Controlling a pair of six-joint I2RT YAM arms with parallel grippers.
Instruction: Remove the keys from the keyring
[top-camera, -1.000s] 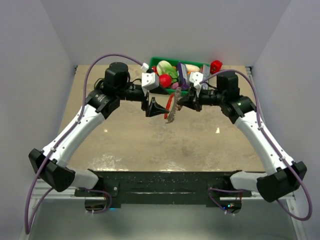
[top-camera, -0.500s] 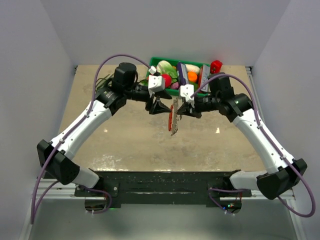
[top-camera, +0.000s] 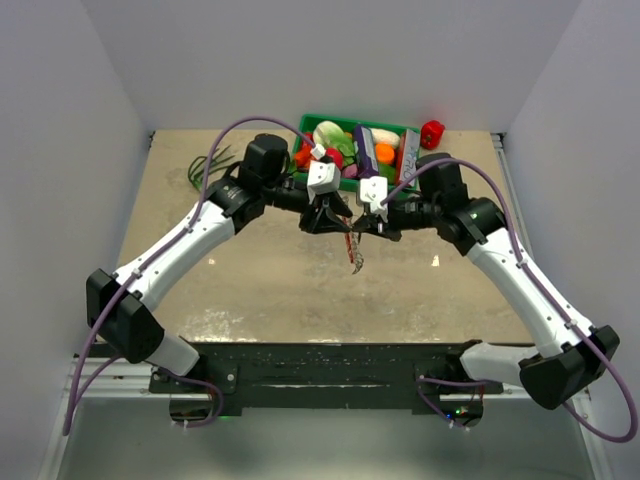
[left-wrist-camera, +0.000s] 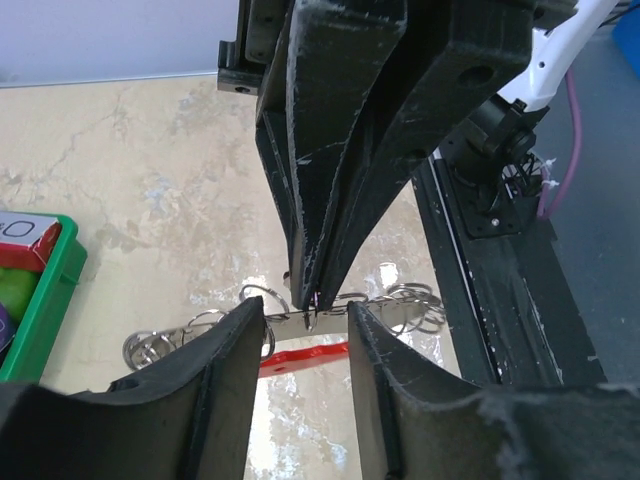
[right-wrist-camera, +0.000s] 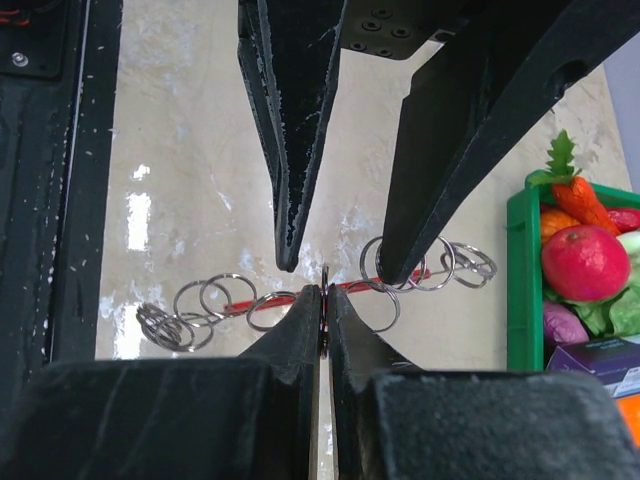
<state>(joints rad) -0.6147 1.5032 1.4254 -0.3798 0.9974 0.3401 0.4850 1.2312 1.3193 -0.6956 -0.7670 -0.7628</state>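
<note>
Two grippers meet mid-air — right gripper (right-wrist-camera: 324, 300) clamped on the keyring (right-wrist-camera: 165, 328), left gripper (left-wrist-camera: 305, 315) open astride it. A skewed pull could slip the ring free.

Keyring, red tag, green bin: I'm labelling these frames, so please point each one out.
keyring (right-wrist-camera: 163, 326), right wrist view, on the bunched loops at its left end.
red tag (left-wrist-camera: 305, 356), left wrist view, on the middle of the strip.
green bin (right-wrist-camera: 518, 280), right wrist view, on its side wall.
</note>
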